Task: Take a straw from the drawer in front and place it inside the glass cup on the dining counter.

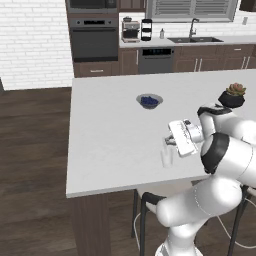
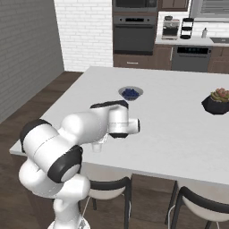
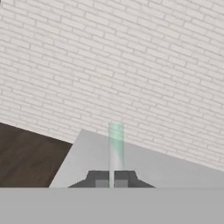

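The dining counter [image 1: 110, 140] fills the middle of both base views, with wall counters and an oven [image 1: 95, 37] behind it along the far wall. On its top, a bowl [image 1: 149, 101] sits toward the far middle, and a potted plant [image 1: 232, 95] stands well apart to the right of it. The glass cup [image 1: 167, 156] stands near the counter's front edge — nearer the robot than the bowl. The gripper [image 1: 168, 140] hangs just above and beside the cup, over the counter. In the hand view, the straw [image 3: 115, 151] rises from between the fingertips [image 3: 97, 179], with the counter top beneath it and a brick wall [image 3: 131, 65] beyond. Stools [image 2: 112, 188] stand under the counter's front edge.
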Available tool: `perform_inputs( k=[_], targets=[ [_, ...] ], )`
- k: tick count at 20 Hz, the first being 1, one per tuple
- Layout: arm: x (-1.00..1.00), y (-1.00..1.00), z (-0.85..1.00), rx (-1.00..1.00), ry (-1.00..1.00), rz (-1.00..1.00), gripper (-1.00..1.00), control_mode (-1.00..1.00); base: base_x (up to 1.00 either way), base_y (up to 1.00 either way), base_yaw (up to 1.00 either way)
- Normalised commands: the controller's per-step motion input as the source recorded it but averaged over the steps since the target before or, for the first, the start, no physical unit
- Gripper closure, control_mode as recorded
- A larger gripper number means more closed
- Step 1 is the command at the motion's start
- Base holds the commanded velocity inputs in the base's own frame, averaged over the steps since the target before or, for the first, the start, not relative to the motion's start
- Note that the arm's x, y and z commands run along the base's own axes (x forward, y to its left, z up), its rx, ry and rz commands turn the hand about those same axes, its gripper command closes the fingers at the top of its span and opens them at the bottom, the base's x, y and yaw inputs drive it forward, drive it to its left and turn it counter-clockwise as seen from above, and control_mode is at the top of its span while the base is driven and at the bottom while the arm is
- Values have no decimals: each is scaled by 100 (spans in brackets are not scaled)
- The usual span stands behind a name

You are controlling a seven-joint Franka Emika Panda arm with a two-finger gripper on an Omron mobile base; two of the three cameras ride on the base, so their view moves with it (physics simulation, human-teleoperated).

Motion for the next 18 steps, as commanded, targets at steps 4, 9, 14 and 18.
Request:
perform_inputs(
  k=[4,9,14,18],
  targets=[
    [0,0,0,0,0,0,100,-100,0,0,0],
    [0,0,0,0,0,0,100,-100,0,0,0],
    [-1,0,0,0,0,0,100,-100,0,0,0],
    [-9,-3,-9,0,0,0,100,-100,0,0,0]
  ],
)
